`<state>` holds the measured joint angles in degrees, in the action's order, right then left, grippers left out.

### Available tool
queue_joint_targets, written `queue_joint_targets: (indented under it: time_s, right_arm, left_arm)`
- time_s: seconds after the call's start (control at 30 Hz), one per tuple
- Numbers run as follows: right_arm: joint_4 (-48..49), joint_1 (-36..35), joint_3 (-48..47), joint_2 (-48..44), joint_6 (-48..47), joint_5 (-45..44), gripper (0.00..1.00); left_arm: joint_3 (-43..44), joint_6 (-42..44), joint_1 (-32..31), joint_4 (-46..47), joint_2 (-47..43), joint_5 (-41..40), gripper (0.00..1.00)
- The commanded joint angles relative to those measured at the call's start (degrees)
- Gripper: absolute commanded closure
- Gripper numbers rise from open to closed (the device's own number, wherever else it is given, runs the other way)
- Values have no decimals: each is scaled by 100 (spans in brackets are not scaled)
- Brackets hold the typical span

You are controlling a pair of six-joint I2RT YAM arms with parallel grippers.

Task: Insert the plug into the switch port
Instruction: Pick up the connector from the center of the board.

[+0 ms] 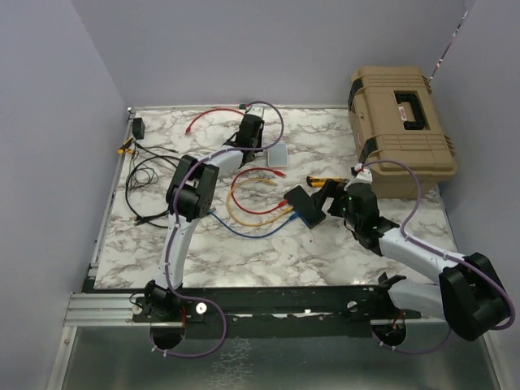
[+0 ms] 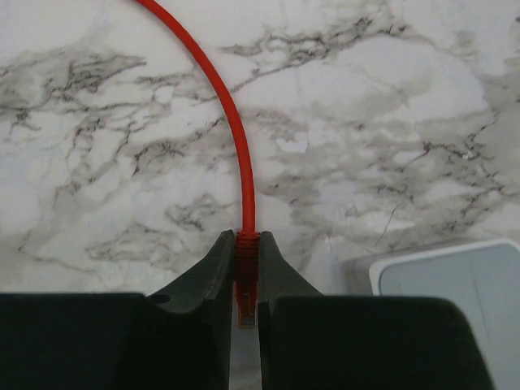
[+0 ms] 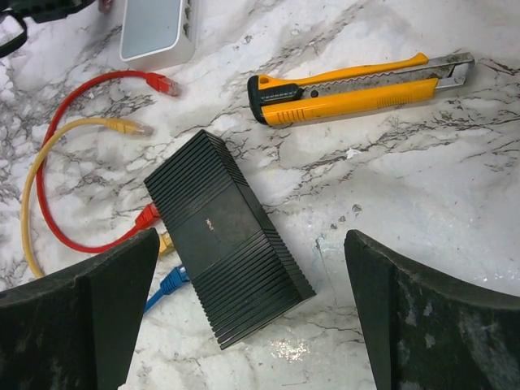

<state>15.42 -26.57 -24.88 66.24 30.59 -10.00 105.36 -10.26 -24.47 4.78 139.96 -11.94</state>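
Switch (image 3: pixel 227 236) lies mid-worktop, right of centre, beneath the wide-open right gripper (image 3: pixel 252 240). Left arm (image 1: pixel 195 185) stretches to the far edge; only its wrist view shows the left gripper (image 2: pixel 245 237) pinching the red plug (image 2: pixel 246 284).

White marbled desk (image 1: pixel 268 252). Under the wide-open right gripper (image 3: pixel 252 268): flat black switch (image 3: pixel 227 236), with a looped red cable (image 3: pixel 130 73), yellow cable (image 3: pixel 97 123) and blue cable (image 3: pixel 166 284) to its left. Ahead: yellow knife (image 3: pixel 349 85). Ahead-left: small white box (image 3: pixel 158 32). A second red cable (image 2: pixel 236 130) trails forward from the left gripper (image 2: pixel 245 280), which pinches it.
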Motion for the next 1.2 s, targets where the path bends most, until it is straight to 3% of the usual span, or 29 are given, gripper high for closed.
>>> queue_joint_targets:
  time_s: [0.0,0.17,0.33,0.53,0.77,1.0,1.17]
  right_arm:
    - [73,-30,-4,187,-35,63,0]
    - [-82,-28,-218,516,-68,244,0]
    - [124,-32,-56,243,-167,315,0]
    - [138,-33,2,90,-255,333,0]
    - [85,-32,1,-45,-255,419,0]
    - [116,-33,40,-166,-246,578,0]
    - [132,-32,36,-148,-236,621,0]
  left_arm:
    - [-695,-61,11,-114,-850,-140,96]
    - [-1314,-208,-16,13,-1845,-146,100]
    - [-1993,-266,-208,41,-2942,-484,100]
    - [-2956,-488,-722,-77,-4339,-1528,100]
    - [-3667,-897,-1629,-965,-5757,-2615,100]
    - [-3692,-1347,-2202,-2405,-6710,-2916,100]
    - [-3666,-1907,-2569,-3135,-6795,-2541,100]
